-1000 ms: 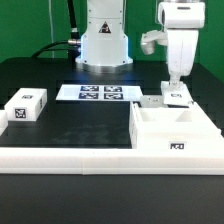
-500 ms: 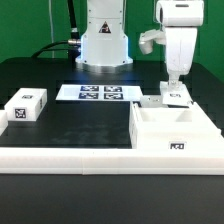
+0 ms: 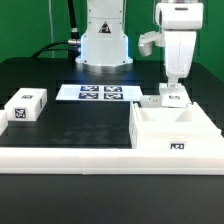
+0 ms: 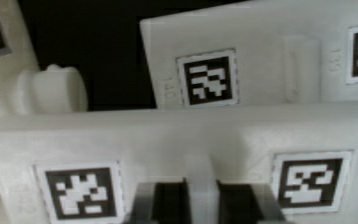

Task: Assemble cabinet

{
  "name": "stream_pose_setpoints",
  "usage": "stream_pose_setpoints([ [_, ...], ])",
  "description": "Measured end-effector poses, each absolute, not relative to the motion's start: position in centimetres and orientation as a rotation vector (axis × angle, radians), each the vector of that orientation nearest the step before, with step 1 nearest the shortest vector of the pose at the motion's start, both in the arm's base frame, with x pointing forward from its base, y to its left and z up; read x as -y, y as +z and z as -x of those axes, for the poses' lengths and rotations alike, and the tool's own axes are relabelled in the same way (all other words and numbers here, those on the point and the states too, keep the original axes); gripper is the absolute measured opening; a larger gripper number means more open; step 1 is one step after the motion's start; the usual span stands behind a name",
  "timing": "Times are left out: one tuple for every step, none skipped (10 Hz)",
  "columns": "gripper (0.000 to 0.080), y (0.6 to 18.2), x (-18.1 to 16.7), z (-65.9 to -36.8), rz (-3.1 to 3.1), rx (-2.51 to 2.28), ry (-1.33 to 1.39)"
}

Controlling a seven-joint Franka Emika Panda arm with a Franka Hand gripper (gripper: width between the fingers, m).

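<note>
Little has changed in the last second. My arm has drifted a touch toward the exterior view's left, and nothing on the desk (image 3: 60,125) has moved. So I judge no piece has been lifted or joined yet, but I already grip one.

The cabinet (image 3: 160,140) sits at the front edge of the desk, near the corner on the exterior view's right, with its open compartments facing up. Just behind it stands a small tagged panel (image 3: 176,97), and my gripper (image 3: 174,88) hangs straight down over that panel with the wrist vertical.

In the wrist view my fingers (image 4: 163,203) show as two dark shapes set narrow, with a thin white strip between them. They are pinching it.

A loose tagged block (image 3: 25,105) lies well apart, near the desk's edge on the exterior view's left. The marker board (image 3: 100,93) lies toward the back edge, and a long low rail (image 3: 70,155) runs along the front.
</note>
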State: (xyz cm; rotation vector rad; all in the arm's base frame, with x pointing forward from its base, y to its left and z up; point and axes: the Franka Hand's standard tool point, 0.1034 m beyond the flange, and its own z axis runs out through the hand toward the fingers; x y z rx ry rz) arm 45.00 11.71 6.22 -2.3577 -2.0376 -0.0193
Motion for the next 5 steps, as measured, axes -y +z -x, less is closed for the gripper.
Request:
stream_pose_setpoints([
  [0.0068,6.22,-11.69,-44.99,2.359,2.036,-0.018],
  [0.0068,6.22,-11.70,-44.98,2.362,2.031,-0.018],
  [0.0068,6.17,-11.69,-44.95,2.362,2.031,-0.017],
  [0.0068,6.15,-11.69,-44.94,2.362,2.030,-0.017],
  [0.0068,6.13,-11.68,-44.93,2.362,2.030,-0.016],
])
